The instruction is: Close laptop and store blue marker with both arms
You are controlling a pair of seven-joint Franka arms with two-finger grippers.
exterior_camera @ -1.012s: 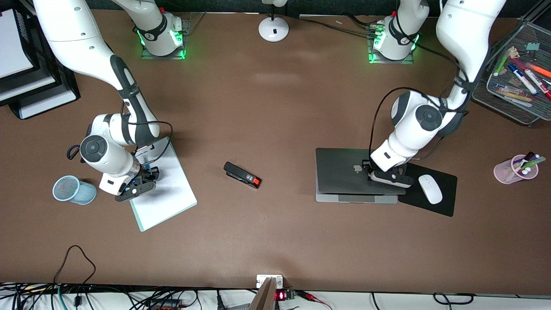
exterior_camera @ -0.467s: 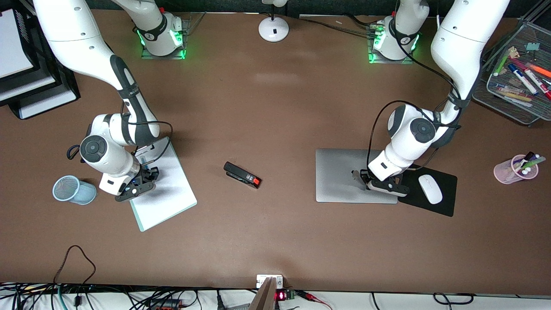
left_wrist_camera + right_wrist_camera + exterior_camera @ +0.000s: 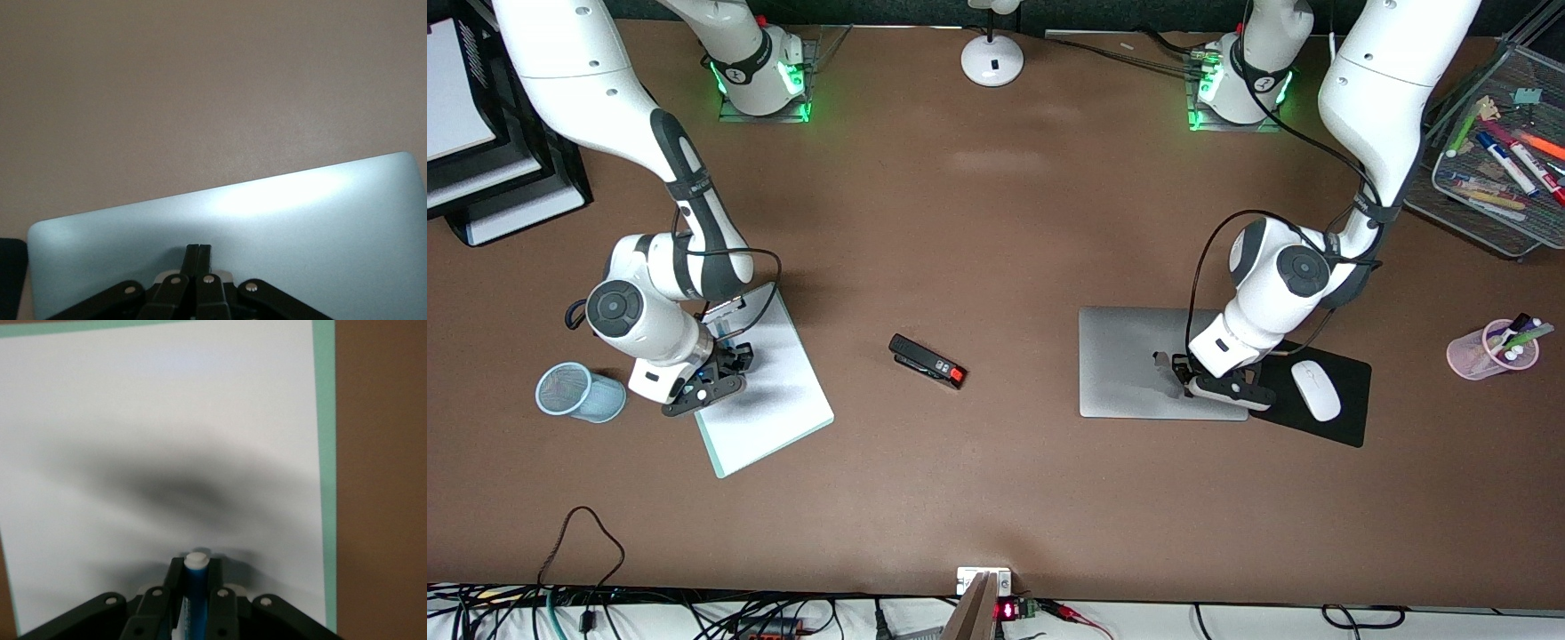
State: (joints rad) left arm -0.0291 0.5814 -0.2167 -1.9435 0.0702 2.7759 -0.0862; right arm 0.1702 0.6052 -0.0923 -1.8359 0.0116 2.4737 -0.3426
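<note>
The slim silver-grey laptop (image 3: 1138,360) lies shut beside the black mouse pad (image 3: 1343,418), with the left claw (image 3: 1199,378) pressed together on its lid. The slim blue marker with a white end (image 3: 194,600) is pinched in the right claw (image 3: 710,384) over the white pad of paper (image 3: 774,400), beside the blue mesh cup (image 3: 574,391); it should be kept upright and let go only once over the cup.

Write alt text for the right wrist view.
The right gripper is shut on the blue marker, whose white tip points outward, over a white notepad edged in green. Its shadow falls on the pad; brown table shows alongside.
</note>
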